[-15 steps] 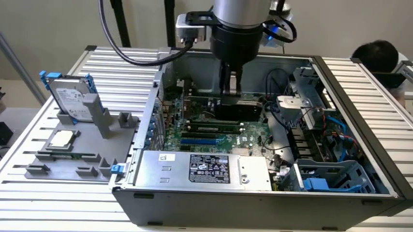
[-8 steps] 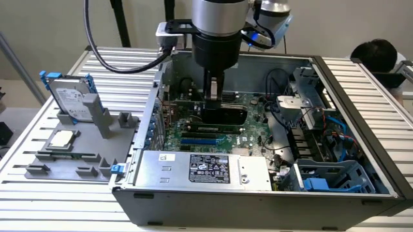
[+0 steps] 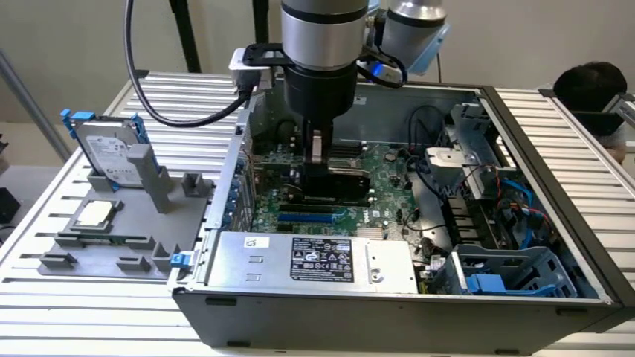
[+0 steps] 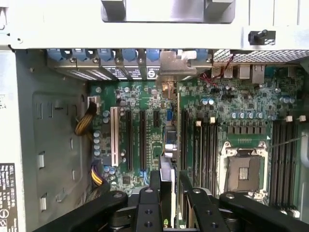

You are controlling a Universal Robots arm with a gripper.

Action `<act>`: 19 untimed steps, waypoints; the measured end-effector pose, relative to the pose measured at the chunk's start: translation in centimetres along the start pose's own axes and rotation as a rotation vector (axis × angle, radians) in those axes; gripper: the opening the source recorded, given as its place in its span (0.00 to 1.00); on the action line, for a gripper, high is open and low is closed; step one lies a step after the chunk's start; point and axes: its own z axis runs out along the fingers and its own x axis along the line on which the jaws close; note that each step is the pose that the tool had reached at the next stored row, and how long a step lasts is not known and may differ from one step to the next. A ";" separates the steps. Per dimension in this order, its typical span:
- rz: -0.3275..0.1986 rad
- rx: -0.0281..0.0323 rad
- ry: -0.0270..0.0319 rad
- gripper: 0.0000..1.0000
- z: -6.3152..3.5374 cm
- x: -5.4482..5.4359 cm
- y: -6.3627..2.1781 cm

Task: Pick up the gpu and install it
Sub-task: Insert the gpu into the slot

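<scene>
Inside the open computer case, my gripper hangs straight down over the green motherboard. It is shut on the gpu, a black-faced card held upright on its edge low over the board's expansion slots. In the wrist view the gpu appears edge-on as a thin strip. It runs from its silver bracket at the case's rear wall down to my black fingers, which clamp it on both sides. I cannot tell whether its lower edge sits in a slot.
A grey fixture on the exterior view's left holds a silver hard drive with blue rails and a square CPU chip. The case holds a power supply, a blue drive cage, cables and an open CPU socket. A person's head is at far right.
</scene>
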 end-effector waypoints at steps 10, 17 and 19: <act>0.000 0.0004 0.0001 0.00 1.81 0.0 0.15; 0.000 0.0004 0.0002 0.00 3.10 -0.3 0.45; 0.000 0.0004 0.0001 0.00 3.45 -0.4 0.60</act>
